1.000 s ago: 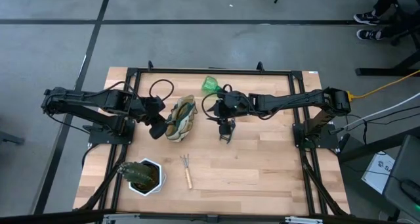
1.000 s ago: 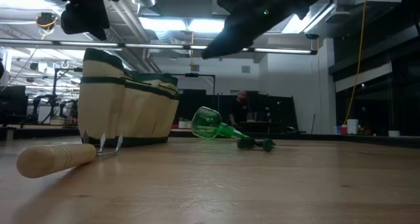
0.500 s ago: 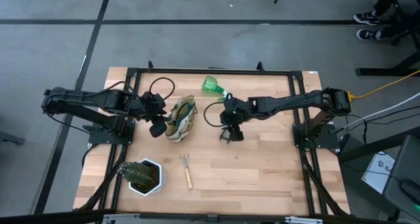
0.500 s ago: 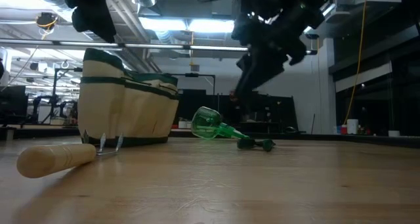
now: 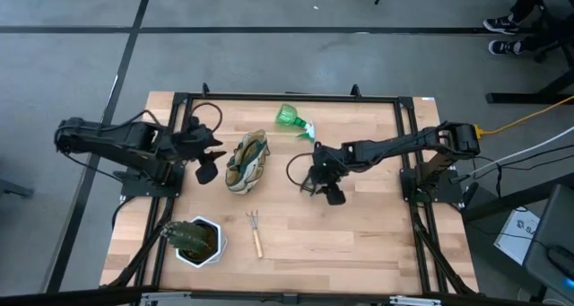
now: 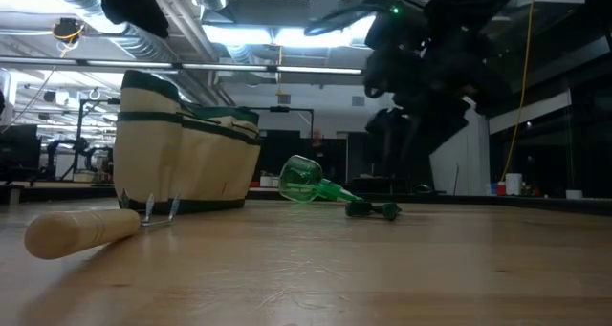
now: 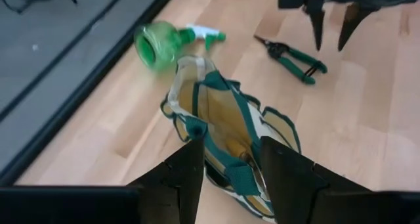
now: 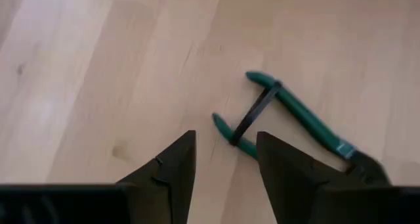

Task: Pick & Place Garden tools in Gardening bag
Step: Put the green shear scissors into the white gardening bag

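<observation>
The cream gardening bag point(image 5: 247, 162) with green trim stands open on the table; it also shows in the left wrist view point(image 7: 226, 125). The green spray bottle point(image 5: 291, 119) lies on its side beyond the bag. The green-handled pruning shears point(image 8: 295, 112) lie flat on the wood, also in the left wrist view point(image 7: 292, 56). The wooden-handled rake point(image 5: 256, 232) lies nearer the front edge. The trowel does not show. My left gripper point(image 7: 230, 178) is open, just left of the bag. My right gripper point(image 8: 226, 165) is open, pointing down above the shears' handle ends, touching nothing.
A white pot with a green plant point(image 5: 197, 240) stands at the front left. In the low view the rake's handle point(image 6: 76, 232) lies in the foreground, in front of the bag point(image 6: 182, 144). Bare wood lies right of and in front of the right gripper point(image 5: 325, 189).
My right gripper has gone toward the table's near and right edges, away from the spray bottle, and has come lower over the shears. My left gripper has risen a little and shifted slightly toward the table's far edge.
</observation>
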{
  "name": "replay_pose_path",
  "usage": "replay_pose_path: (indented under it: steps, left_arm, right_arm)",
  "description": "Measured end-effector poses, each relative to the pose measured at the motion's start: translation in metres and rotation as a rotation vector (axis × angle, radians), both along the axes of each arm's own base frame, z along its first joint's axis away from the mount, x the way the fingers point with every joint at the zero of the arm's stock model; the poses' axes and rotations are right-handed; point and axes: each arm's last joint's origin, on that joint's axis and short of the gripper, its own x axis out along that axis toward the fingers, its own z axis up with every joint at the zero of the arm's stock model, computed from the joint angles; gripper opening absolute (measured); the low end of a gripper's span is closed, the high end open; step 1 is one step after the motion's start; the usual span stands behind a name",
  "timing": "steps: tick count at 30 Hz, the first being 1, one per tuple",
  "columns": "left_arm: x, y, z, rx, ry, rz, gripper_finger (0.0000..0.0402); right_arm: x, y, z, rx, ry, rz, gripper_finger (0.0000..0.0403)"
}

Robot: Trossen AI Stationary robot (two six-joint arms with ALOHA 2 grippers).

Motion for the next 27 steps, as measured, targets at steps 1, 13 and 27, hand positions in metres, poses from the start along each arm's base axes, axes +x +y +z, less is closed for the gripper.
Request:
replay_pose_path:
  steps: [1,13,27]
  left_arm:
    - [-0.002,-0.001,0.001,0.011,-0.007,-0.008,0.0143]
    - [-0.003,-0.006,0.002,0.083,-0.024,0.021,0.0143]
    - [0.0,-0.007,0.0,0.076,-0.015,0.026,0.0143]
  right_arm:
    - [-0.001,0.001,-0.002,-0.015,-0.001,0.024,0.0163]
    - [-0.005,0.0,-0.007,-0.335,-0.079,0.402,0.0163]
    - [0.01,-0.002,-0.038,-0.397,-0.102,0.524,0.016]
